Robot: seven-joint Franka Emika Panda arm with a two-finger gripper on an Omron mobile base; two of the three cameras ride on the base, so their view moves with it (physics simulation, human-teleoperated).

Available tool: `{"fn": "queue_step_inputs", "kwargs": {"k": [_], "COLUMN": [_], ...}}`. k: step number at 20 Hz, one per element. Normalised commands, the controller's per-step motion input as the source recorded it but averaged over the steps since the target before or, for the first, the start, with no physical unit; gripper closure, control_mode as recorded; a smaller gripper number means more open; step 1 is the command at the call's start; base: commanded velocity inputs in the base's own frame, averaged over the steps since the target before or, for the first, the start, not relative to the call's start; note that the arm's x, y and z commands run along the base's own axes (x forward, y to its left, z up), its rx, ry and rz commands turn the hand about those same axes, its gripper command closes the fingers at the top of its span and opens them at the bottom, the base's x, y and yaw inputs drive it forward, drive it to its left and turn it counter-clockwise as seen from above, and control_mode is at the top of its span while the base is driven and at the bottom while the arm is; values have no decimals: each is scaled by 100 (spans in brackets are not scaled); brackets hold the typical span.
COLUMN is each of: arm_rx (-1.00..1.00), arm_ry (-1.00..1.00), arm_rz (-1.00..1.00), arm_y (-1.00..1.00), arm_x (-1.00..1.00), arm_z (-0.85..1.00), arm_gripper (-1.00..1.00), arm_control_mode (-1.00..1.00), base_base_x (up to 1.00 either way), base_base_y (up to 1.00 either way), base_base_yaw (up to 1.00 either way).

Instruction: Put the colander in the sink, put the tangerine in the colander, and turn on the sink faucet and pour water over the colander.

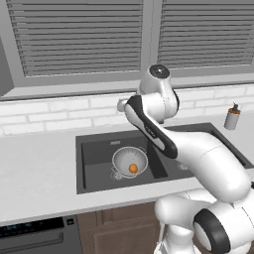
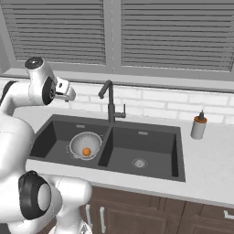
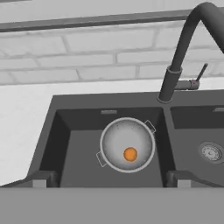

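Pale counter runs along a white brick wall under shuttered windows. Nearest, the gripper hangs above the sink's front edge, its jaws spread wide and holding nothing. Below it, in the left basin, sits the colander with the tangerine inside. Farther back, the faucet rises behind the divider, and a soap bottle stands far right.

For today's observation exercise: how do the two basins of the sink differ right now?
The left basin holds the colander with the tangerine inside; the right basin holds nothing loose. The right basin's steel drain shows openly; the left basin's is covered by the colander. Both are dark grey, rectangular and look dry.
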Motion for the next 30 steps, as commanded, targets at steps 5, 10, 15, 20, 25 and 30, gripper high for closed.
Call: {"fn": "queue_step_inputs", "kwargs": {"k": [5,10,15,20,25,30], "arm_rx": [0,0,-1,-3,-1,-1], "arm_ry": [-12,-5,0,0,0,0], "arm_rz": [0,0,0,0,0,0], "arm_y": [-39,-63,-59,-41,-34,-26], "arm_x": [-24,-2,0,0,0,13], "arm_z": [100,97,31,-51,-68,-31], "arm_gripper": [-100,-100,-100,-100,-100,-100], "arm_control_mode": [-100,-100,-100,-100,-100,-100], "base_base_x": [0,0,0,0,0,0], "base_base_y": [0,0,0,0,0,0], "base_base_yaw": [0,0,0,0,0,0]}}
